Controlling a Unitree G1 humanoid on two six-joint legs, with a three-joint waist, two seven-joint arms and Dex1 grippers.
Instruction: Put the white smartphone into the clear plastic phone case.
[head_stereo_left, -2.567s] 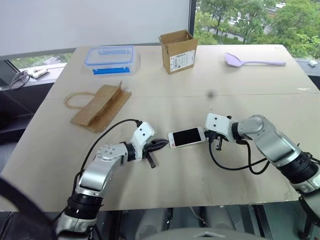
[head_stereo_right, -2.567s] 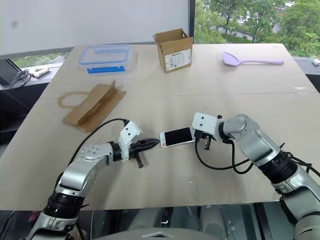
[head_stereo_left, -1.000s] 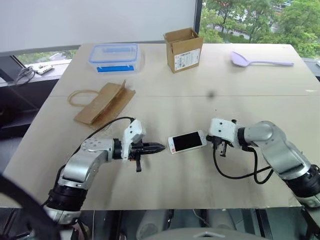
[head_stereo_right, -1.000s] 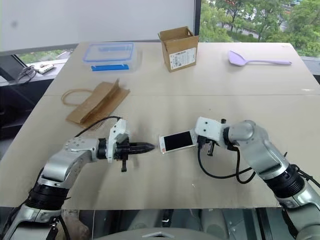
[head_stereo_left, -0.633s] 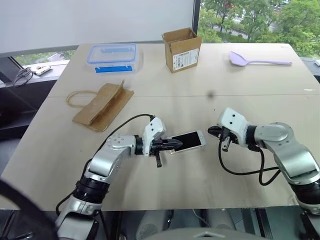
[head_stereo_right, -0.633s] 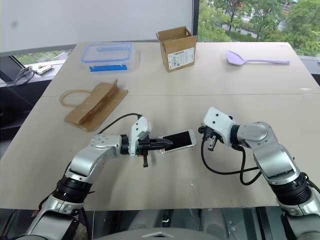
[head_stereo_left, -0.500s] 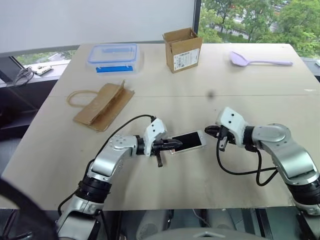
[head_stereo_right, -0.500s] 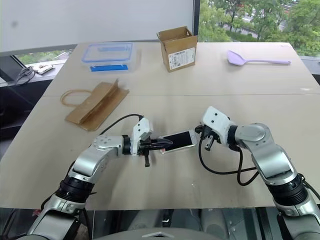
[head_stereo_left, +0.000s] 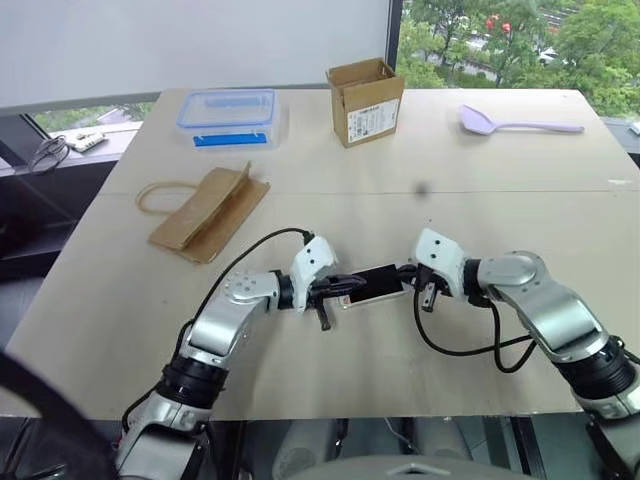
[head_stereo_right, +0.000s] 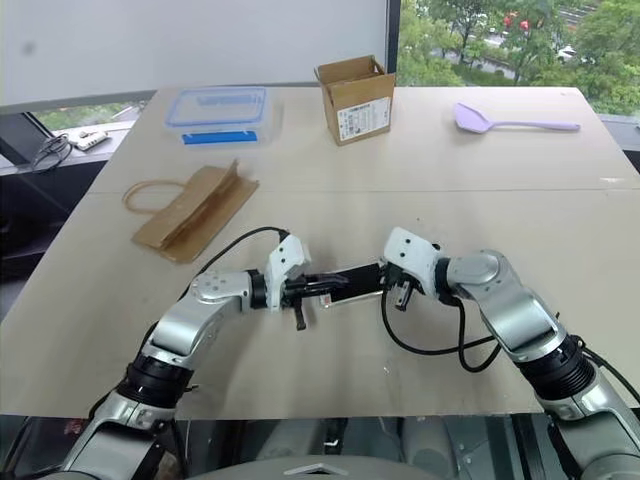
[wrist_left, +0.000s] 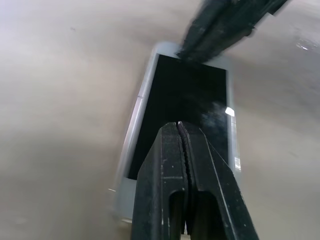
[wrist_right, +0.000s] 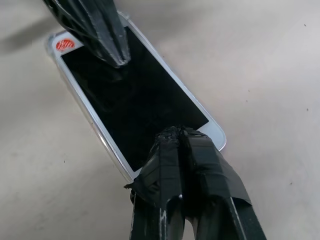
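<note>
Phone-seating looks nearly done: white smartphone (wrist_right: 132, 107) lies in the clear plastic phone case (wrist_right: 107, 150) near the tabletop's front edge; my closed left gripper (wrist_left: 181, 127) and right gripper (wrist_right: 176, 132), holding nothing, press its ends

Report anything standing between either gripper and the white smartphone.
Nothing visible does. The shut left gripper and shut right gripper each sit over an opposite end of the white smartphone, with no object between them.
</note>
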